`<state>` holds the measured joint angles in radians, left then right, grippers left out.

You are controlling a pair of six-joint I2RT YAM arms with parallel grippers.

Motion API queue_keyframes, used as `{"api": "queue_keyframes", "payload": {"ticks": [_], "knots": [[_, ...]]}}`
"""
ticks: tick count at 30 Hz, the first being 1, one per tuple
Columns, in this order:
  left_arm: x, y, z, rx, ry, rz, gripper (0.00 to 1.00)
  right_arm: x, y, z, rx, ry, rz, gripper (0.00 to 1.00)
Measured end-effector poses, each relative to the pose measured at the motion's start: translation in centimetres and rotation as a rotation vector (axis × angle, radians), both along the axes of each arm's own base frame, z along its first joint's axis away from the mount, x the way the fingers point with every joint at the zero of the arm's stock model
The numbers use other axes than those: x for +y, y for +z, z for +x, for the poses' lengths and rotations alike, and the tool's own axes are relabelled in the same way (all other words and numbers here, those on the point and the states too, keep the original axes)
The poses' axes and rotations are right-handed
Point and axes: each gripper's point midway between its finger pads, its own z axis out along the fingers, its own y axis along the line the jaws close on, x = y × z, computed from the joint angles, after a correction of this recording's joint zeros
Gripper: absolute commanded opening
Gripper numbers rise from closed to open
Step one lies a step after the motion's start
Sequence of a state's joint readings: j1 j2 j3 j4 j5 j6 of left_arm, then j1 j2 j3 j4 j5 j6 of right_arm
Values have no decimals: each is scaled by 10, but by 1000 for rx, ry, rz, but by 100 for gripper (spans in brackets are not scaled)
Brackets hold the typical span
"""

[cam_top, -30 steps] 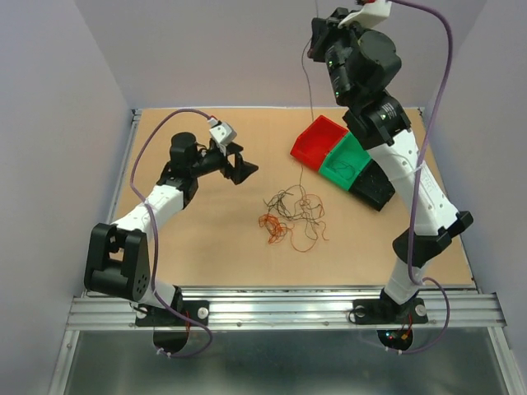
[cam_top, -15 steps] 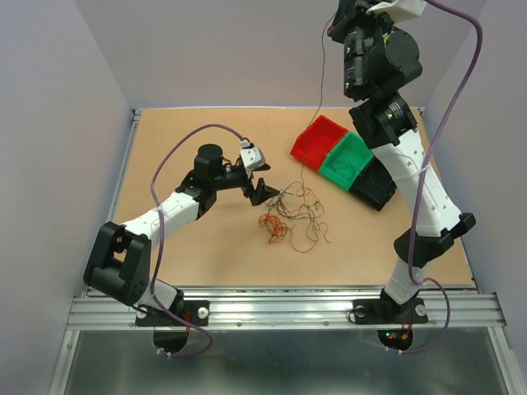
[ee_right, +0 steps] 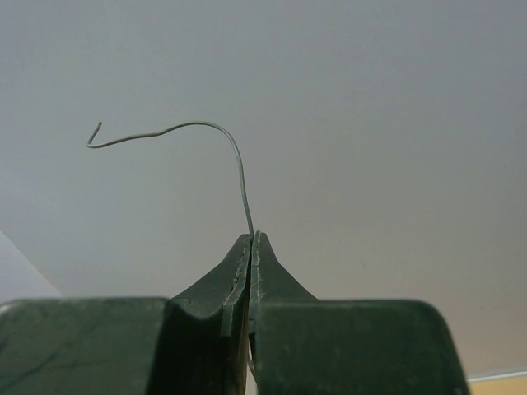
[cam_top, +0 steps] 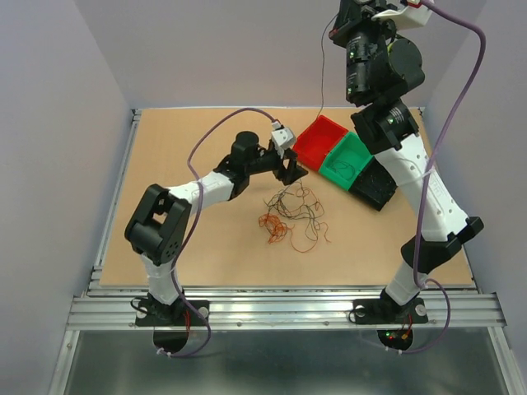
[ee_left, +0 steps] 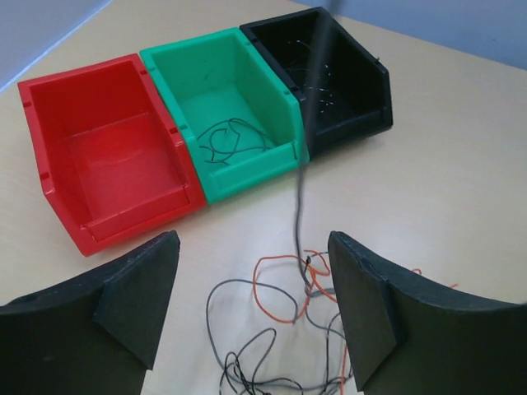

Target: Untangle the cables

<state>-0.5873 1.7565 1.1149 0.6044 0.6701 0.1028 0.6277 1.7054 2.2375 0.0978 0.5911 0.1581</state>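
the hanging wire (ee_left: 300, 193) is blurred; the cables (ee_left: 307, 281) run off-frame below.

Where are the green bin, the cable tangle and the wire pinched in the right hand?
green bin (ee_left: 251, 173): left wrist view, its front wall.
cable tangle (cam_top: 294, 212): top view, middle of the heap.
pinched wire (ee_right: 240, 169): right wrist view, the curved stretch above the grip.

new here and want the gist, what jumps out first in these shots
The right tool, held high, is shut on one thin grey wire that hangs down to the tangle of cables mid-table. The left tool stands open near that tangle, facing a red bin, a green bin and a black bin in a row.
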Motion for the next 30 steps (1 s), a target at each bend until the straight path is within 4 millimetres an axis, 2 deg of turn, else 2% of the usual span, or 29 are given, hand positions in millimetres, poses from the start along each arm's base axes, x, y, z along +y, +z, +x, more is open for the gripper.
{"api": "queue_keyframes", "payload": {"ticks": [1, 2, 4, 7, 10, 12, 14, 17, 20, 23, 25, 27, 29, 30], "knots": [[-7, -2, 8, 9, 2, 0, 60, 0, -1, 1, 2, 0, -1, 1], [-13, -6, 13, 19, 4, 2, 41, 0, -1, 1, 0, 0, 0, 1], [-25, -13, 20, 44, -2, 10, 26, 0, 0, 0, -4, -1, 3, 1], [-37, -28, 23, 65, -2, 50, 24, -6, 5, -4, -13, -17, 11, 1], [-37, -59, 24, 99, 34, 127, 23, -20, 13, -13, -24, -57, 22, 1], [-35, -77, 25, 121, 55, 171, 15, -29, 20, -21, -37, -81, 33, 0], [-30, -96, 32, 149, 92, 220, 11, -44, 28, -32, -48, -121, 44, 1], [-18, -123, 48, 211, 158, 278, 0, -66, 42, -52, -76, -165, 72, 1], [12, -142, 69, 309, 229, 281, 0, -97, 63, -89, -135, -190, 127, 1], [56, -145, 96, 377, 319, 251, 0, -130, 83, -131, -210, -203, 201, 1], [80, -143, 114, 386, 378, 226, 0, -142, 87, -144, -236, -212, 232, 1], [96, -139, 124, 384, 417, 204, 0, -148, 88, -151, -254, -219, 257, 1], [99, -133, 117, 386, 419, 196, 5, -144, 82, -145, -248, -223, 255, 1], [97, -129, 112, 381, 413, 192, 11, -138, 75, -135, -230, -227, 241, 1]]}}
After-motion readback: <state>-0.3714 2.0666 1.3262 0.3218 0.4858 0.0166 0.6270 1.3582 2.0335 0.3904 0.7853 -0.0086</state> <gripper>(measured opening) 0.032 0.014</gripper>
